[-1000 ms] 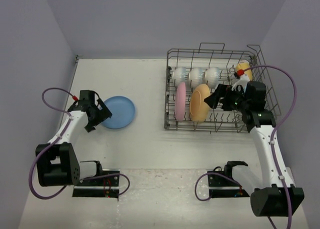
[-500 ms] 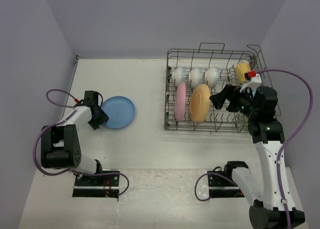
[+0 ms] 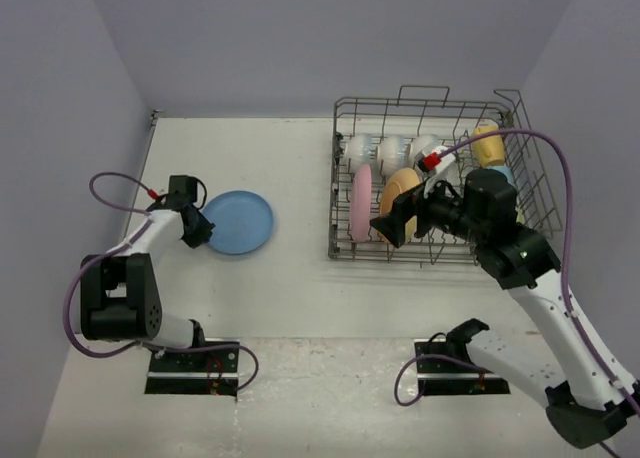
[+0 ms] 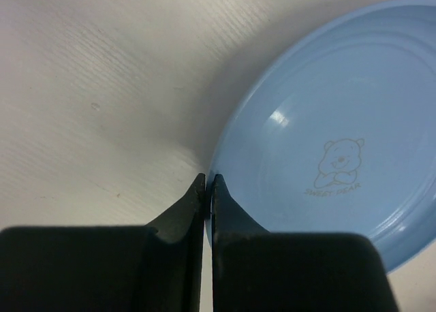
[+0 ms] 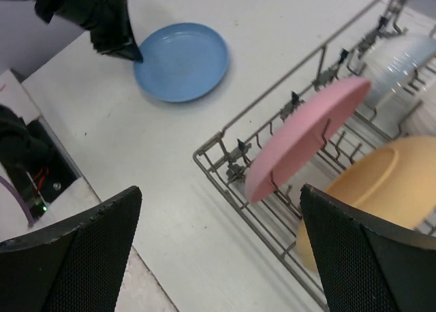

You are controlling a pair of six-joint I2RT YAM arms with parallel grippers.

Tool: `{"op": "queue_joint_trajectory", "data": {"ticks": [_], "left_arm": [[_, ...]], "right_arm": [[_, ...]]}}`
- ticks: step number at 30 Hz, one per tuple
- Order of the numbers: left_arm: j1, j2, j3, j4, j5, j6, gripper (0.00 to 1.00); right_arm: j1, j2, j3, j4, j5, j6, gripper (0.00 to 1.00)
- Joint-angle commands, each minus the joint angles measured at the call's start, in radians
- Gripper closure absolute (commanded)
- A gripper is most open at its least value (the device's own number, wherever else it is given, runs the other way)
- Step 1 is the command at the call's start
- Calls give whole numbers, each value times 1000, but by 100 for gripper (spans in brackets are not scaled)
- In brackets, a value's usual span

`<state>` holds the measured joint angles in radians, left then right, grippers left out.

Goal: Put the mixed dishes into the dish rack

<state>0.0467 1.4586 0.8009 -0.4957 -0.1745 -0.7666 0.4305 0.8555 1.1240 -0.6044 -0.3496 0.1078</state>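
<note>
The blue plate (image 3: 238,222) (image 4: 327,121) (image 5: 182,61) lies flat on the table, left of the dish rack (image 3: 333,178) (image 5: 204,152). My left gripper (image 3: 203,236) (image 4: 206,182) is shut on the plate's near-left rim, which is pinched between the fingertips. My right gripper (image 3: 395,223) (image 5: 219,189) hangs open over the rack's front-left corner, holding nothing. In the rack, a pink plate (image 3: 360,203) (image 5: 306,138) and an orange-yellow plate (image 3: 405,193) (image 5: 368,182) stand on edge. Three white bowls (image 3: 392,150) line the back row, and a yellow mug (image 3: 488,143) sits at the back right.
A light blue mug (image 3: 503,175) shows just behind my right arm. Purple-grey walls close in the table on the left, back and right. Both arm bases (image 3: 190,363) stand at the near edge.
My left gripper has shut on the blue plate's rim. My right arm has swung left from the rack's right side to over its front-left part, still open.
</note>
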Motion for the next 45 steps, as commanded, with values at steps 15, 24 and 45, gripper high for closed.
{"op": "queue_joint_trajectory", "data": {"ticks": [15,24,45], "left_arm": [[-34,-250,270,-494,70,199,100],[-36,-274,302,-569,211,224,100],[-36,-268,362,-652,314,262,100]], "right_arm": [[709,732,325,109,379,-762,1],[749,892,324,391,264,-836,1],[758,1057,372,436,221,-816,64]]}}
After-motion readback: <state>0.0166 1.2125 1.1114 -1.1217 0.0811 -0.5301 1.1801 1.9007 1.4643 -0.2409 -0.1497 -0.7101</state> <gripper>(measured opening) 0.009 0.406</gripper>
